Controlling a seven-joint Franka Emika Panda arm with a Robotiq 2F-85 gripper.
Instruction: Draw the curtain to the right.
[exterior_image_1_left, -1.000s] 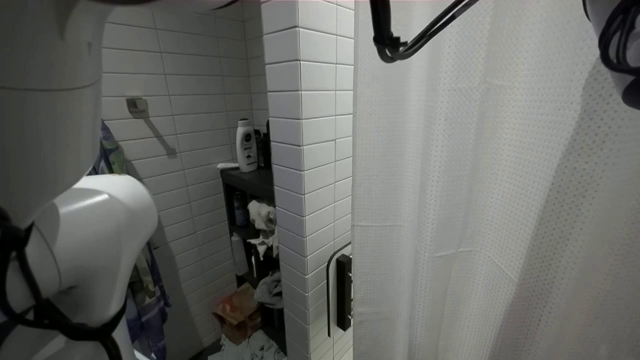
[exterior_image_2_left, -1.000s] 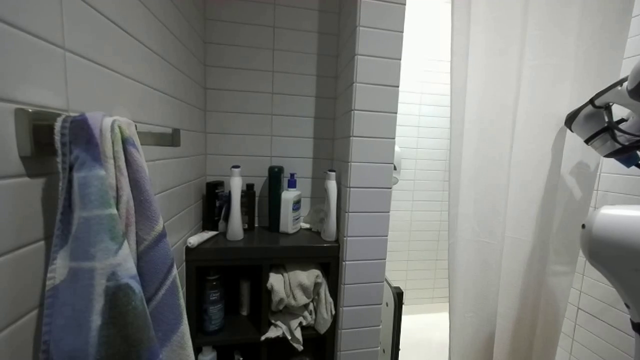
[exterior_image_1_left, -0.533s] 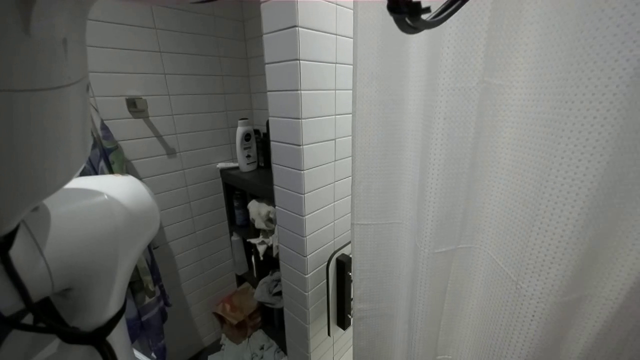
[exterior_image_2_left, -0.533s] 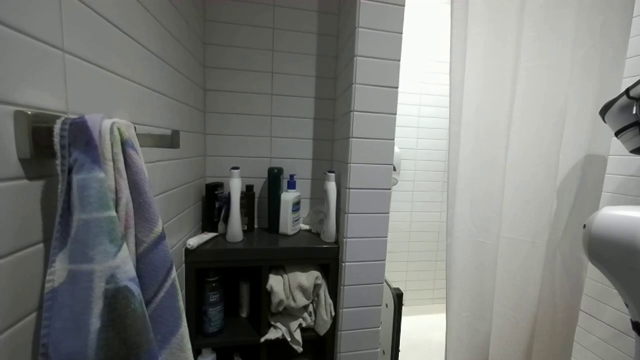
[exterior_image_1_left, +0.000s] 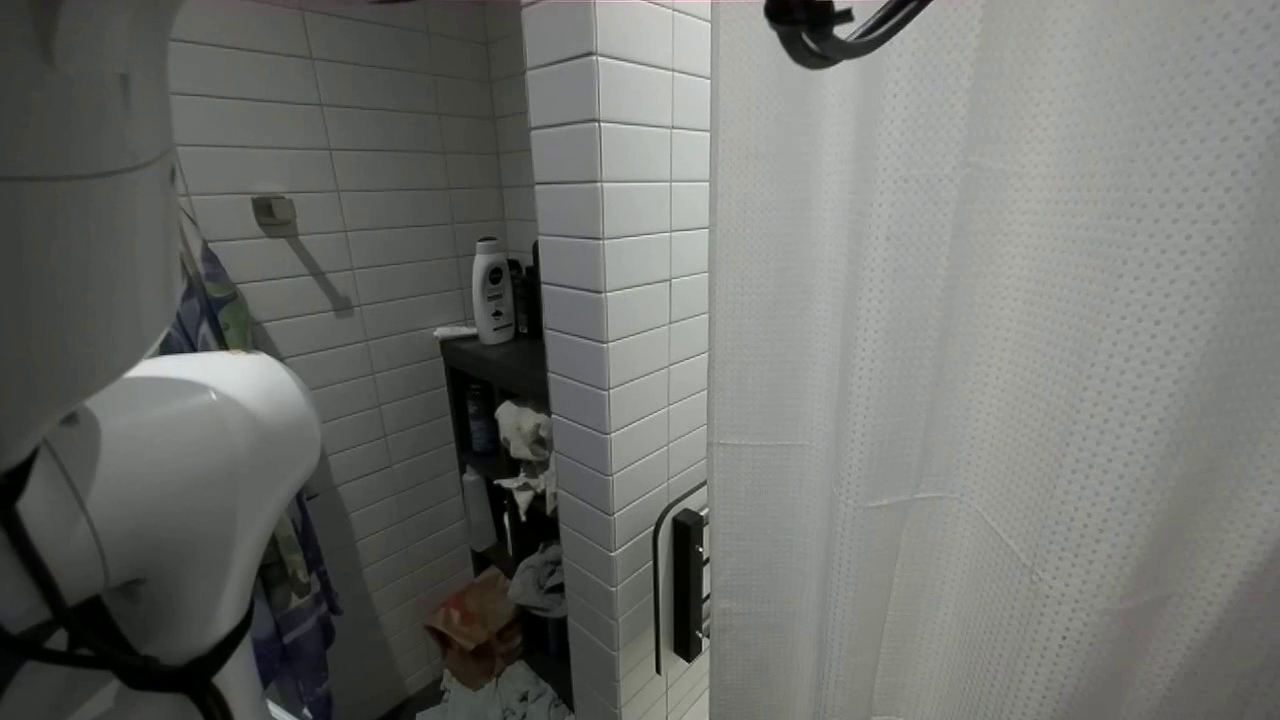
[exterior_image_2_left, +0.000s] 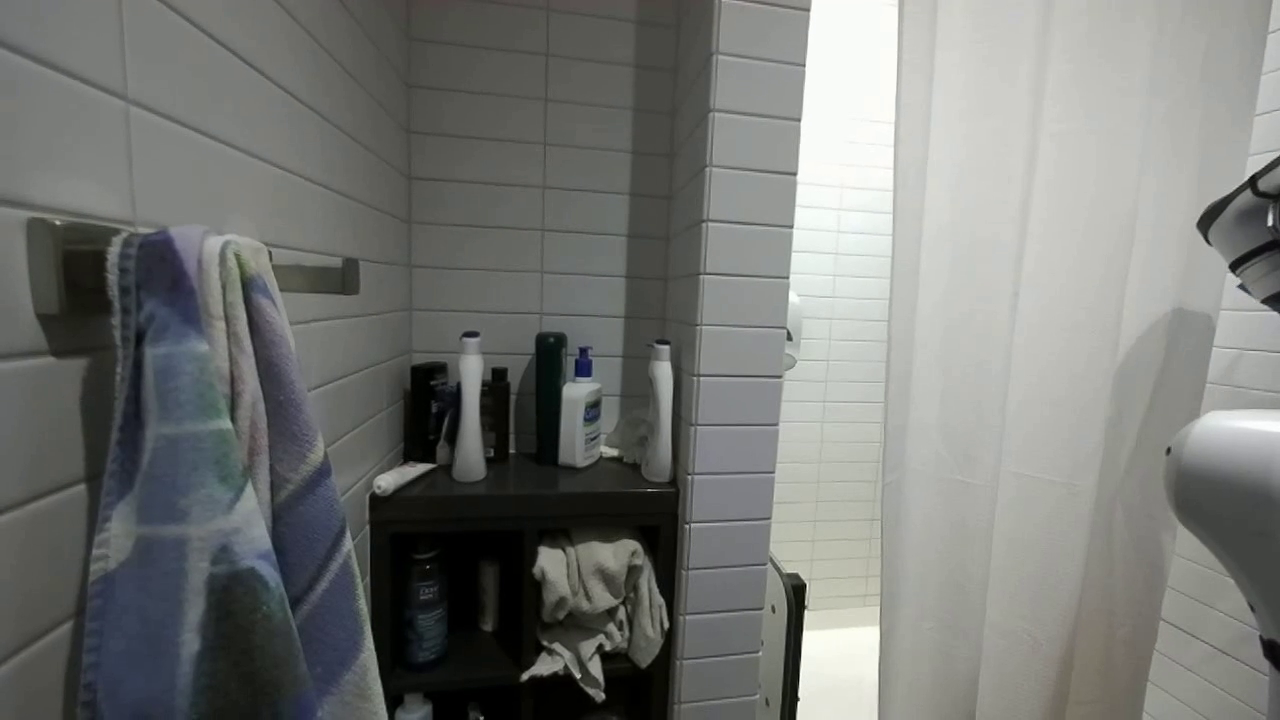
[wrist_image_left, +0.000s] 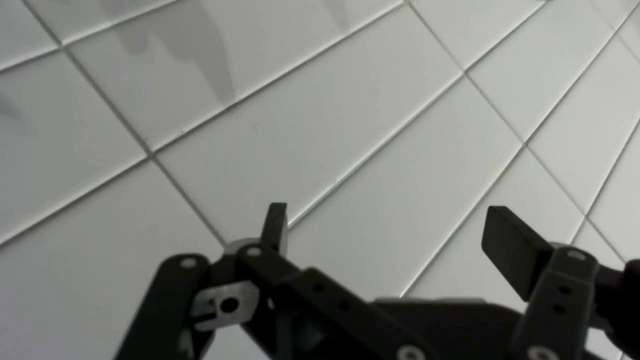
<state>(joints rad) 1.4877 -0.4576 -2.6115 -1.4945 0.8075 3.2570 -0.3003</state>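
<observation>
The curtain (exterior_image_1_left: 960, 360) hangs in soft vertical folds right of the tiled column. It also shows in an exterior view (exterior_image_2_left: 1040, 350), with an open gap between its left edge and the column. My gripper (wrist_image_left: 387, 215) is open and empty in the wrist view, its two black fingers wide apart before a white tiled wall. The curtain does not show in the wrist view. The gripper is out of view in both exterior views, so its distance from the curtain cannot be told. Nothing visible holds the curtain.
A white tiled column (exterior_image_1_left: 605, 300) stands left of the curtain. A dark shelf (exterior_image_2_left: 525, 500) holds bottles. A towel (exterior_image_2_left: 200, 480) hangs on a wall bar. My arm (exterior_image_1_left: 190, 480) fills the left; arm parts (exterior_image_2_left: 1240, 500) also show at the right. A cable (exterior_image_1_left: 840, 40) hangs before the curtain.
Over the last second, the forearm moved right, mostly out of an exterior view, and the hanging cable rose. The arm barely moves in the last half second. The curtain's left edge sways slightly.
</observation>
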